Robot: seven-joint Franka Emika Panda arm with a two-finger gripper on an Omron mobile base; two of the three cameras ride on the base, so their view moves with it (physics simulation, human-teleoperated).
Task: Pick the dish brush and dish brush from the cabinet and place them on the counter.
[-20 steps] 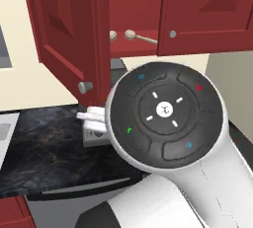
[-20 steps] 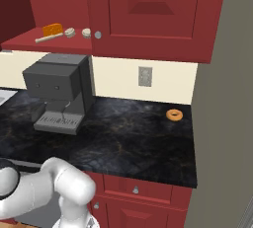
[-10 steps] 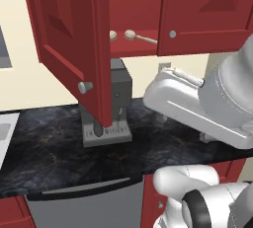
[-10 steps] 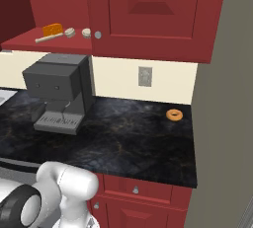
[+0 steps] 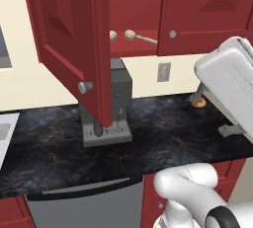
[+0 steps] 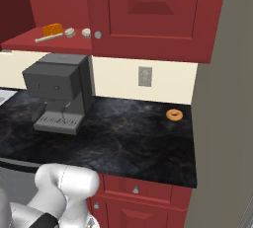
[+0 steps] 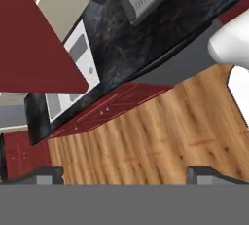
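**Supervisor:** Where are the brushes?

**Operator:** I see both on the red inner shelf of the cabinet (image 5: 143, 5), top centre of my left base view. One dish brush (image 5: 139, 37) lies with its round head toward me and its handle running right; the second dish brush (image 5: 113, 35) shows just its head, beside the first. In the right base view they sit upper left, next to an orange block (image 6: 52, 29).

**Supervisor:** And the claw?

**Operator:** The gripper (image 7: 125, 175) sits at the bottom of the hand view, tips spread wide with nothing between them, looking at wooden floor and the edge of the counter (image 7: 146, 29).

**Supervisor:** Anything on the worktop?

**Operator:** A grey coffee machine (image 6: 58, 91) left of centre in the right base view, and a doughnut (image 6: 173, 115) well apart to its right.
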